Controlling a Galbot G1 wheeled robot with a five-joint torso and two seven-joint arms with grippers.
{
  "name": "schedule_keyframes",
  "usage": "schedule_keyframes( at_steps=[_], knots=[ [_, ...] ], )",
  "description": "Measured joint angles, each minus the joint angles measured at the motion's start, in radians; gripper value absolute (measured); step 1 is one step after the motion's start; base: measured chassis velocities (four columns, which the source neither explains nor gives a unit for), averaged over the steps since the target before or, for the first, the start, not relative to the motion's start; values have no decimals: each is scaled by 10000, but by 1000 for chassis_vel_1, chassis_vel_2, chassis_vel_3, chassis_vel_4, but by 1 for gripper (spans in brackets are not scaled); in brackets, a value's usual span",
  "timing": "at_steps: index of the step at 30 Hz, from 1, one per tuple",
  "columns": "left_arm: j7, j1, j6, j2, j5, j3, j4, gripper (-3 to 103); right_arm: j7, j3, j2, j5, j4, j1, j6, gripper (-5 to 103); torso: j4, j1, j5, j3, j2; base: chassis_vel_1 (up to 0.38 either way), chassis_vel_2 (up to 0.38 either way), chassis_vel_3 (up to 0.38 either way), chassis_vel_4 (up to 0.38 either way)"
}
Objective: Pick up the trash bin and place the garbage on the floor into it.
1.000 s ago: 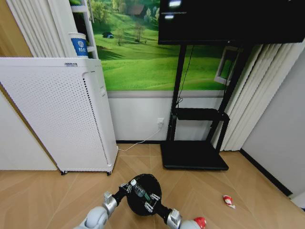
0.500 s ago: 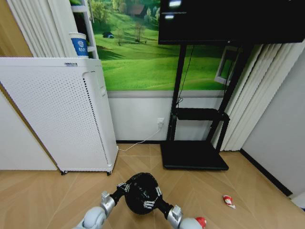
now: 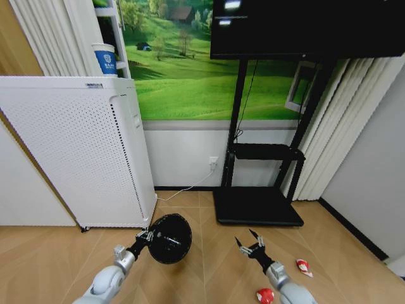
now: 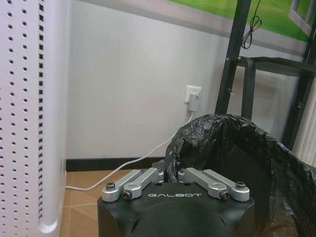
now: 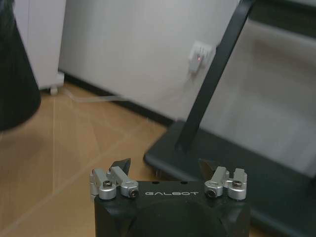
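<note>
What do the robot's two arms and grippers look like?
Both arms are silver-grey with rounded segments. The left gripper and right gripper each have a black body marked GALBOT in white, silver linkage bars with screws, and dark fingertips.

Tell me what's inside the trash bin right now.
The trash bin, held by the left gripper, shows a black bag liner over its rim. Its contents cannot be seen: the interior is dark.

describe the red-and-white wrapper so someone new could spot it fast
Start at the black TV-stand base against the wall, then go right and toward the robot over the floor. The red-and-white wrapper lies there, to the right of the right gripper. The nearer red wad is all red.
</note>
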Motion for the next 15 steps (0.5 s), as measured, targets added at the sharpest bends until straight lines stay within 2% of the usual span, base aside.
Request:
schedule_keyframes(
  at_steps=[5,6,8,10,12,13,15],
  knots=[
    [-6,-16,-6,151,-165,-199,-158,6,256,-34,167,-581,-1253,-241,-33,78,-1,0,-2,1,0,0,0,0,0],
    [-9,-2,-7,178,-190,-263,-208,6,348,-71,259,-729,-1614,-372,-74,78,2,0,7,0,0,0,0,0,0],
    [-10,23,-15,196,-196,-321,-253,6,499,-59,369,-846,-1922,-609,-178,82,-2,0,-2,0,0,0,0,0,0],
    [39,-21,-45,131,-187,-326,-257,6,1189,0,723,-909,-2702,-1129,-333,79,-3,0,-1,0,0,0,0,0,0],
    [52,-60,-50,98,-180,-290,-240,6,1358,-3,865,-934,-2902,-1214,-482,77,-3,0,-2,0,1,0,0,0,0],
    [69,-88,-54,76,-168,-253,-224,6,1495,-12,998,-949,-3109,-1233,-616,82,-3,0,-1,0,0,0,0,0,0],
    [80,-111,-56,60,-162,-214,-208,6,1584,-29,1121,-979,-3308,-1216,-720,85,-1,0,-1,0,1,0,0,0,0]
  ],
)
